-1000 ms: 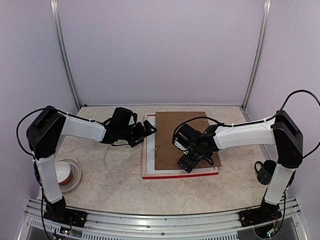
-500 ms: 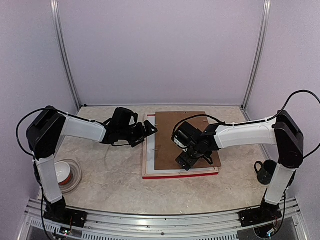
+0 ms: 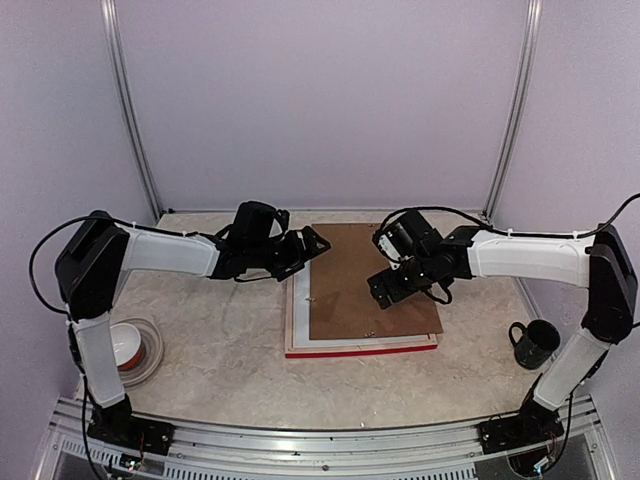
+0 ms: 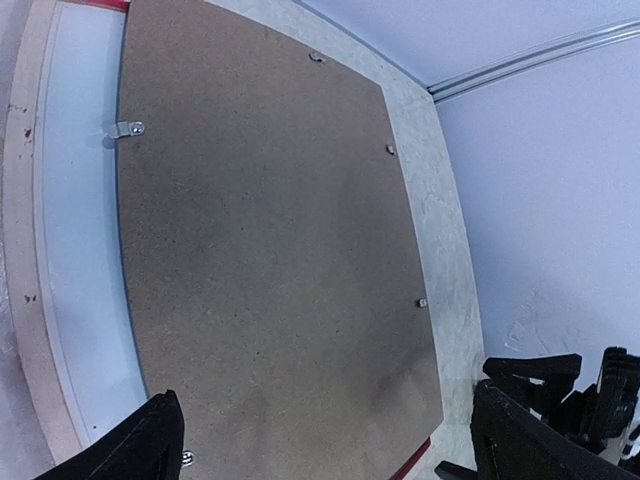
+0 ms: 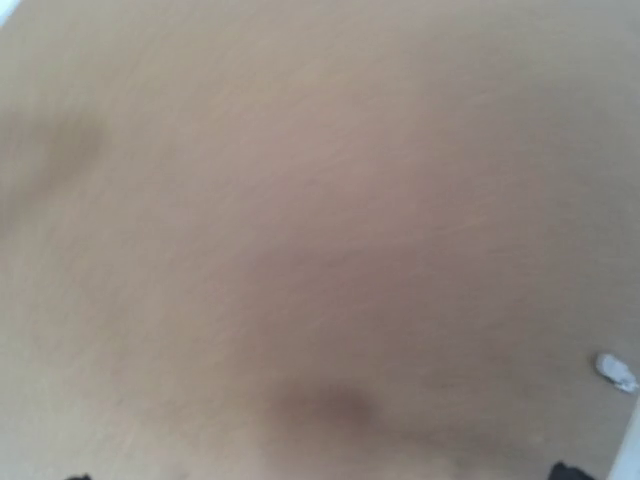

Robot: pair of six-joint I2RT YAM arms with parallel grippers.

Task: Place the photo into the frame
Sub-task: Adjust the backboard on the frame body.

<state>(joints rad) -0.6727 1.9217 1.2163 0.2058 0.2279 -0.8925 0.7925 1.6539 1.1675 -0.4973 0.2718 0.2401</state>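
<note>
Frame (image 3: 360, 349) unmoved; right end effector (image 3: 383, 290) farther back

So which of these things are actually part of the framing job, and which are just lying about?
Job:
frame, face down
brown backing board on it
white sheet beneath

Lying about:
bowl, left
black mug, right
</note>
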